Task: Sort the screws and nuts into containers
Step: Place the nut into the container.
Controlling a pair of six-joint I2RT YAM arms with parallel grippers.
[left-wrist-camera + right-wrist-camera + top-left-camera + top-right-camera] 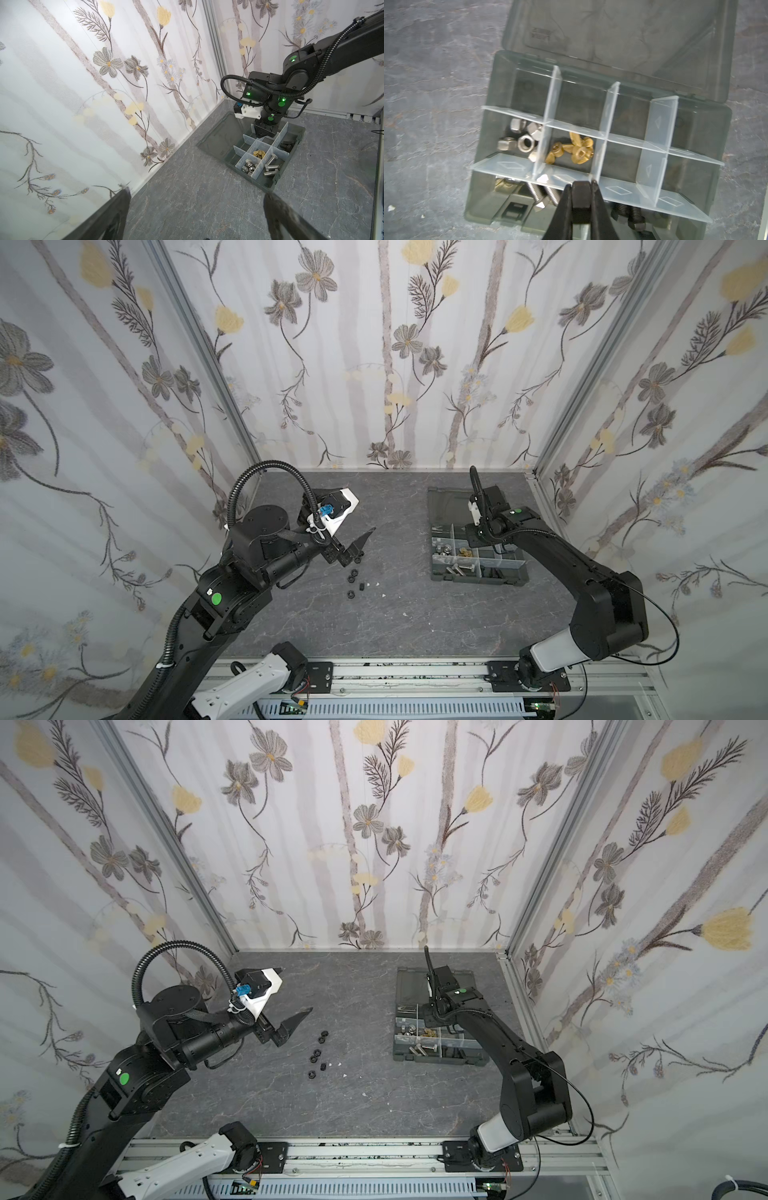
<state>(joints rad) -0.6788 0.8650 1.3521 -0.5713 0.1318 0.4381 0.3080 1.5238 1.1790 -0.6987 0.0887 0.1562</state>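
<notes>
The open dark grey organizer box [478, 580] [436, 1057] lies at the back right, split into containers by clear dividers. Silver nuts [519, 141], brass nuts [577, 149], silver screws [270, 166] and black screws [631, 214] each fill a separate container. My right gripper [580, 184] [260, 136] hangs low over the box, shut on a black nut [581, 195]. Several loose black nuts [354, 572] [316, 1053] lie on the table at centre left. My left gripper [196, 195] [357, 547] hovers just behind them, open, nothing between its fingers.
The box's lid [612, 31] lies flat behind it, toward the back wall. Small white scraps [377, 584] sit on the grey stone tabletop beside the loose nuts. Flowered walls close in the back and both sides; a metal rail runs along the front.
</notes>
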